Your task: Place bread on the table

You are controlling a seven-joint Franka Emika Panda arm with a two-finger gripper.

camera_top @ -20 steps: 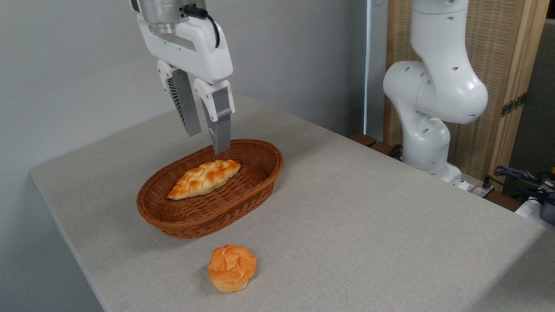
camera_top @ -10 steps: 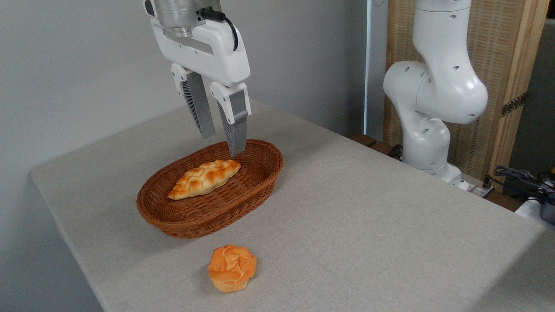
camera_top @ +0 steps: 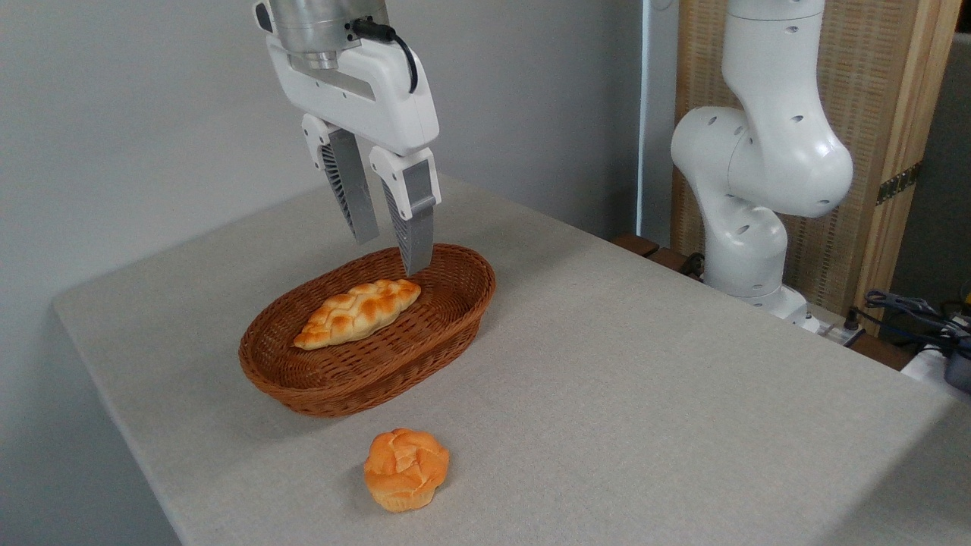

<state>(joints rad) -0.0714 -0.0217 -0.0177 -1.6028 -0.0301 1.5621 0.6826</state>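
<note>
The small round orange-golden bun with a cracked, lumpy top [camera_top: 406,469] sits upright on the large light grey-beige speckled table [camera_top: 645,364], close to the front edge and a little in front of the oval brown wicker basket [camera_top: 364,334], but not touching it. Inside the basket lies a long braided golden loaf with pointed ends [camera_top: 357,312], placed diagonally along the basket floor. The white two-finger gripper with grey ribbed fingers [camera_top: 391,254] hangs in the air above the rear part of the basket, near the far end of the loaf. Its two fingers are parted by a wide gap, and nothing is held between them; the tips point down and do not touch the loaf or the basket rim. The bun is well apart from the gripper. At the right side, behind the table, the white jointed body of the robot arm [camera_top: 758,159] stands in front of a wooden screen with woven panels [camera_top: 872,91]. Some dark cables [camera_top: 910,307] lie at the far right edge.
</note>
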